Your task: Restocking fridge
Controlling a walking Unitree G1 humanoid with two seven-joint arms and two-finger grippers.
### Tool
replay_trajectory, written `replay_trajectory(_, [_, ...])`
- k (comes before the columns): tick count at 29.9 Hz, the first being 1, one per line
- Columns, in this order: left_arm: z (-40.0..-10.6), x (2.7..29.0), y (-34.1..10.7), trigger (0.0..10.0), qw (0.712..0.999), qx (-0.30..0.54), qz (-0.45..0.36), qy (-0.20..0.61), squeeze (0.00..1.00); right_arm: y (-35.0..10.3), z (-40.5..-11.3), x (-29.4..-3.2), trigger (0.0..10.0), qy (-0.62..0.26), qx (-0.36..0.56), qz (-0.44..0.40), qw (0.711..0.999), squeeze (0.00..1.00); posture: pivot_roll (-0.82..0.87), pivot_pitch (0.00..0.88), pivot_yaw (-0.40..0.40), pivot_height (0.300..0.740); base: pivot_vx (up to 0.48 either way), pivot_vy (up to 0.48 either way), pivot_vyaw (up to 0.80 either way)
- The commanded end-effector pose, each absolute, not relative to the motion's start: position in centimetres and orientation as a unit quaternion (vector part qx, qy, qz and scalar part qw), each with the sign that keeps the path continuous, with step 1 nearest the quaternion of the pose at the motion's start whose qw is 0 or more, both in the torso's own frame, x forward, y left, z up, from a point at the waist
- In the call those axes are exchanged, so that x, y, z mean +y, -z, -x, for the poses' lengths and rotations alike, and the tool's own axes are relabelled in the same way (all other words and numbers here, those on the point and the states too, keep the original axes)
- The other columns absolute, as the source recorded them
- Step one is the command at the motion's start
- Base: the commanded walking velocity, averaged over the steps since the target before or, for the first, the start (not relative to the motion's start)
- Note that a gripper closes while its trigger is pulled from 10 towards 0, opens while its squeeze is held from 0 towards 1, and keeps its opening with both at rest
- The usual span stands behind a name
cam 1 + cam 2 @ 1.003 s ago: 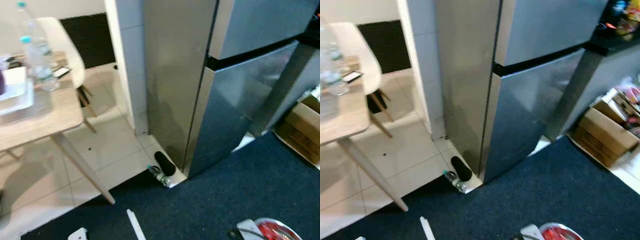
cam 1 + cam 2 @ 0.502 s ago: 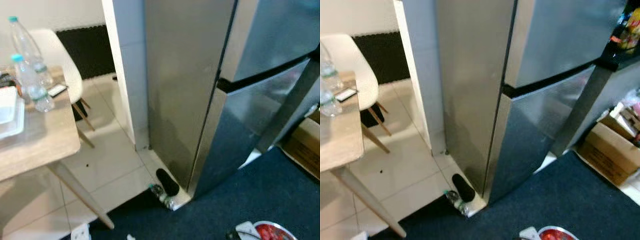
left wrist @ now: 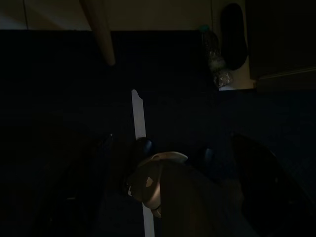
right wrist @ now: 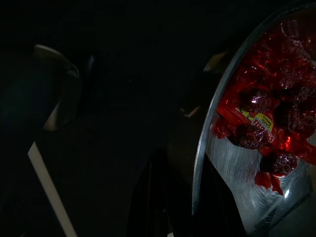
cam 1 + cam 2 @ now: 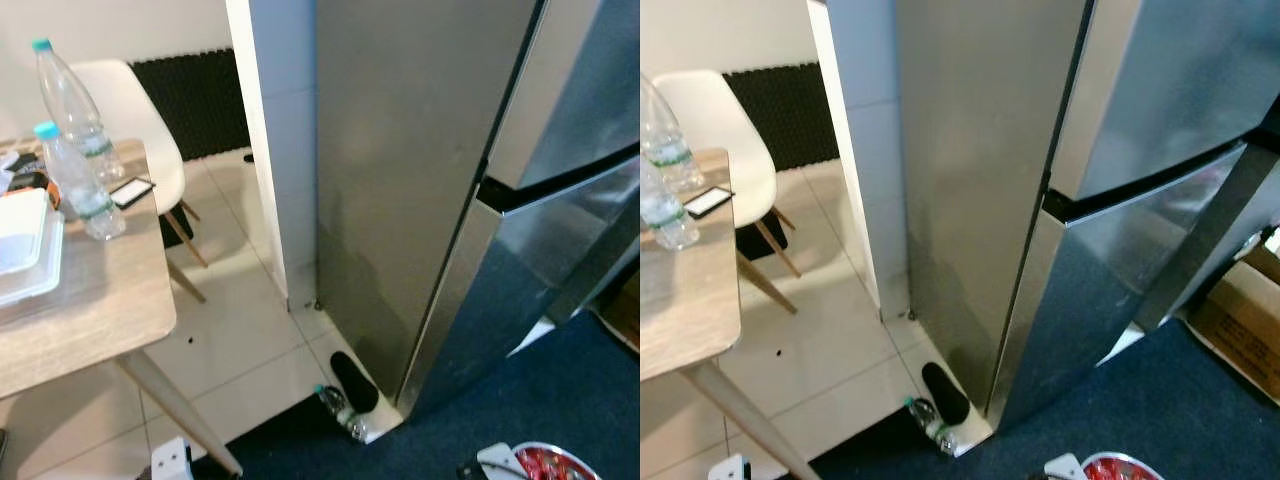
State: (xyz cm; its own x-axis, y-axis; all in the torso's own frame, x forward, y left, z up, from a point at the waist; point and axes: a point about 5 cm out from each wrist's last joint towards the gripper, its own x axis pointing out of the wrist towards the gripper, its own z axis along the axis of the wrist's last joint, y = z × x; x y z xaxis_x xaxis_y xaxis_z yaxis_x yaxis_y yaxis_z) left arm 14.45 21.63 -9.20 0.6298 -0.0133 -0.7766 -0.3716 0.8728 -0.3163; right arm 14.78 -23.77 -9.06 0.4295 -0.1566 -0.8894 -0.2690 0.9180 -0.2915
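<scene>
Candy bowl [image 4: 256, 148] against right claw [image 4: 170, 197]

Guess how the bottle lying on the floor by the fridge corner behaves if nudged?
The plastic bottle lies on its side on smooth tile, so it probably rolls. It looks small, clear and crinkled, so likely light and squashy. The black object beside it may block it.

Camera swung left and closer, so the fridge [image 5: 420, 180] slid right and filled more of the view, the cardboard box [image 5: 1240, 325] got mostly cut off, the table [image 5: 90, 310] showed more
</scene>
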Motion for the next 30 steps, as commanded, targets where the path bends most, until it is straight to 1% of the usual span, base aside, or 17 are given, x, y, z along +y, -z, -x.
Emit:
replay_trajectory(1, [-13.82, 21.55, 9.45, 10.0, 0.868, 0.428, 0.230, -0.100, 0.00, 9.06, -14.70, -23.90, 10.0, -0.029, 0.534, 0.200, 0.821, 0.00, -0.02, 0.035, 0.014, 0.740, 0.000, -0.274, 0.00])
replay_trajectory(16, [-13.49, 21.26, 9.61, 10.0, 0.867, 0.434, 0.228, -0.094, 0.00, 9.07, -14.60, -24.02, 10.0, -0.032, 0.535, 0.204, 0.819, 0.00, -0.02, 0.040, 0.012, 0.740, 0.258, -0.401, 0.00])
replay_trajectory(27, [-13.80, 21.25, 9.50, 10.0, 0.869, 0.431, 0.228, -0.089, 0.00, 9.03, -14.71, -24.00, 10.0, -0.033, 0.534, 0.205, 0.819, 0.00, -0.02, 0.039, 0.010, 0.740, 0.258, -0.401, 0.00])
replay_trajectory(30, [-13.70, 21.15, 9.60, 10.0, 0.868, 0.438, 0.217, -0.091, 0.00, 9.01, -14.80, -23.96, 10.0, -0.034, 0.533, 0.205, 0.820, 0.00, -0.02, 0.039, 0.010, 0.740, 0.000, -0.225, 0.00])
